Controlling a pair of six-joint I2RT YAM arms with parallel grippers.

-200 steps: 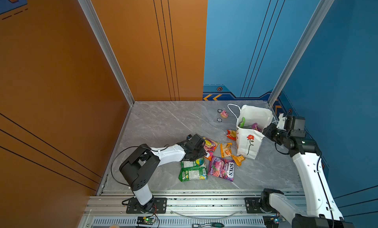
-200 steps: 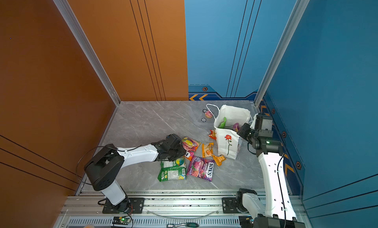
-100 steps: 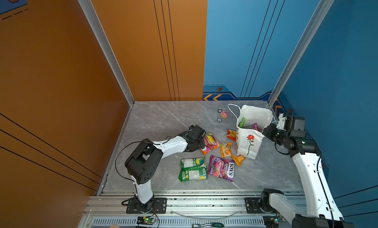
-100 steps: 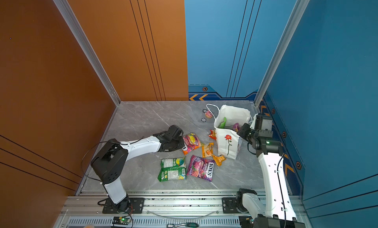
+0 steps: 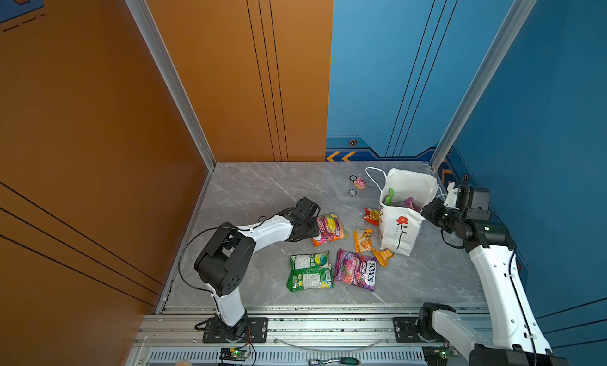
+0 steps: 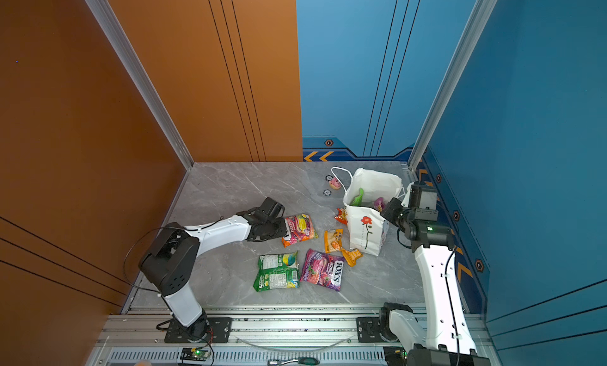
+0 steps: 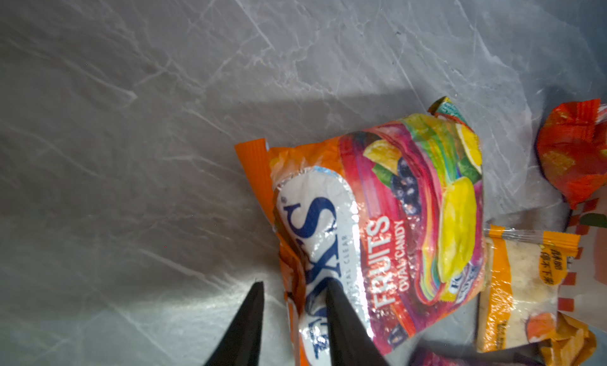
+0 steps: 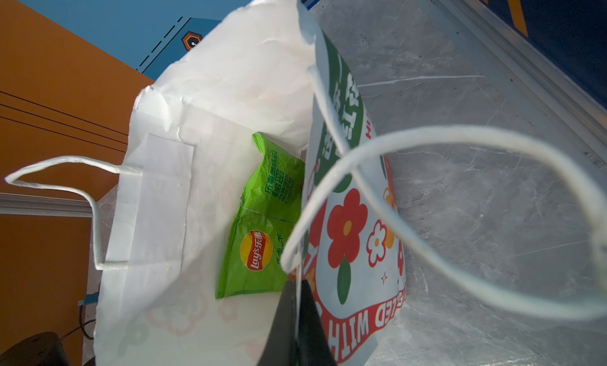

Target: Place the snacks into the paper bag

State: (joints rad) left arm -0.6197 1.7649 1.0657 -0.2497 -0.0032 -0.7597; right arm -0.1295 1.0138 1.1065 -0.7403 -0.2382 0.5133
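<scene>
In both top views you can see the bag (image 5: 391, 241) upright at the far right of the table (image 5: 262, 190), with the right gripper (image 5: 426, 212) at its rim on that arm's side. A chip packet (image 5: 389, 196) and a purple wrapper (image 5: 409, 203) show inside, so at least two snacks are in. Six lie outside on the table: the fruit packet (image 5: 328, 230) at the left gripper (image 5: 316, 228), a green packet (image 5: 310, 271) just beside a purple packet (image 5: 356, 270) toward the front edge, and three orange packets (image 5: 362, 240) close by the bag's foot (the pink toy (image 5: 360, 183) and the dark discs (image 5: 352, 192) behind are not yours to pack). By my count you're under halfway. In the left wrist view the left gripper (image 7: 294, 284) has its fingers (image 7: 345, 318) parted. One is over the fruit packet's (image 7: 394, 233) printed face and one is on the bare table side, with the packet's crimped edge between them. I see no pinch yet, so that pickup looks like the step in hand. In the right wrist view the right gripper (image 8: 297, 283) is pressed together on the bag's (image 8: 213, 85) near wall, holding the mouth open. The chip packet (image 8: 259, 223) leans inside and a cord handle (image 8: 460, 134) loops across. Whatever sits deeper you can't tell from here.
</scene>
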